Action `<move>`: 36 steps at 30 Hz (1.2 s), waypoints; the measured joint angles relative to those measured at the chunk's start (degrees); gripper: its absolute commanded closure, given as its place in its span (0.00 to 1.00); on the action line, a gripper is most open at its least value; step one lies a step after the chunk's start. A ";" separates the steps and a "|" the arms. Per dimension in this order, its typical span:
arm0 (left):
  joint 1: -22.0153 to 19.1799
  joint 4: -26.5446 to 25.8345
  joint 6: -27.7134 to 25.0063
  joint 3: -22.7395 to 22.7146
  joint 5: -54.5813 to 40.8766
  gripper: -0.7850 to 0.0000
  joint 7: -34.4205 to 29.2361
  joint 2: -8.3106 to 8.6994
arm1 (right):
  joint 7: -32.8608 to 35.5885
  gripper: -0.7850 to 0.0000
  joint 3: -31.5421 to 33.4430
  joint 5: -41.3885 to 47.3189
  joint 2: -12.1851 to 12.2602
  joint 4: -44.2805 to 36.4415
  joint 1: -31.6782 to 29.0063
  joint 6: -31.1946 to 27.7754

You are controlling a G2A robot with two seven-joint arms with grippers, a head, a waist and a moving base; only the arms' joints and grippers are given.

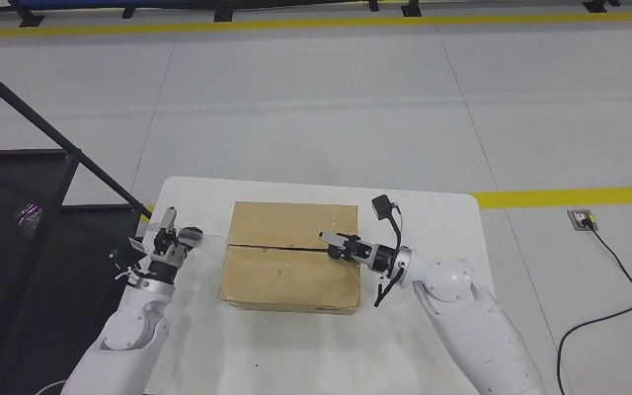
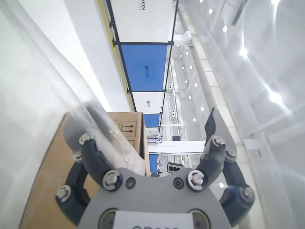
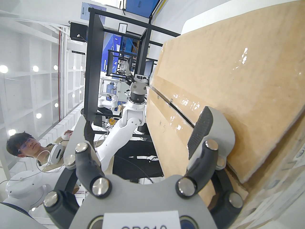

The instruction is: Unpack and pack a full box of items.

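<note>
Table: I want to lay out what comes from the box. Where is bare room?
Widest: the table right of the box, beyond the right arm. Also the strip behind the box and the near patch between both arms. Crowded: the narrow left margin, where the left arm stands.

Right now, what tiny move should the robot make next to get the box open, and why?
Probably slide a finger of the right gripper into the seam and lift the near flap. The box is closed, its flaps meet at that seam, and the open right gripper sits at the seam's end.
</note>
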 measured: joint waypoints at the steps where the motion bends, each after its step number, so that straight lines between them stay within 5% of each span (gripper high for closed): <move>1: 0.84 -1.51 -0.29 -0.65 1.14 0.00 0.98 0.08 | 0.00 0.00 0.00 0.00 0.00 0.00 0.00 0.00; 17: 10.06 -21.73 2.87 -7.93 12.22 0.00 4.31 0.41 | 0.00 0.00 0.00 0.00 0.00 0.00 0.00 0.00; 36: 12.00 -29.32 6.42 -6.22 21.75 0.00 3.89 -0.98 | -2.35 0.00 3.68 -4.19 1.80 -14.16 -7.64 1.20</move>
